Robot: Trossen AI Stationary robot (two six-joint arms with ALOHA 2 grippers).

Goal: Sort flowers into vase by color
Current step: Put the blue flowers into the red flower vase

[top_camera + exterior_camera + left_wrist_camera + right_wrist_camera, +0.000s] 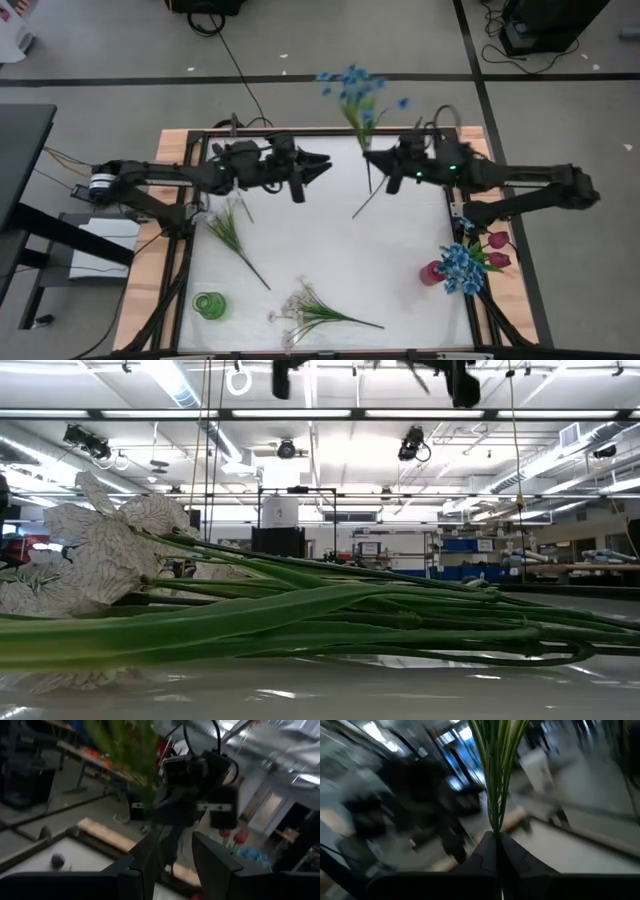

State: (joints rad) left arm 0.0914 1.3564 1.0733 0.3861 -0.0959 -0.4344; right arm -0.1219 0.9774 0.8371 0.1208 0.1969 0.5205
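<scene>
Flowers are spread over a white counter [330, 250] framed by wooden side boards. At upper centre of the high view the right claw [372, 158] is clamped on the green stem of a blue flower spray [355, 92]; the blossoms reach past the counter's far edge over the grey floor, and the stem's lower end hangs in the air just below the claw. The right wrist view shows the same stem [496, 780] rising from between the two dark fingers [485, 852], which are pressed together around it.

Facing it from the left, the left claw [322, 166] hangs over the upper middle of the counter with its fingers [212, 865] apart and nothing between them. A narrow gap of bare white separates the two claws.

A leafy green stem [232, 235] lies at left centre, and a white-blossom spray [305, 312] lies close to the near edge at lower centre; the low view has its pale blossoms [95, 555] at left, with stems running right. A green vase [209, 305] sits in the lower left corner. By the right edge a red vase [432, 273] holds blue blossoms [462, 266], with dark red tulips [497, 248] just beside them over the right board. The middle of the counter is bare white.
</scene>
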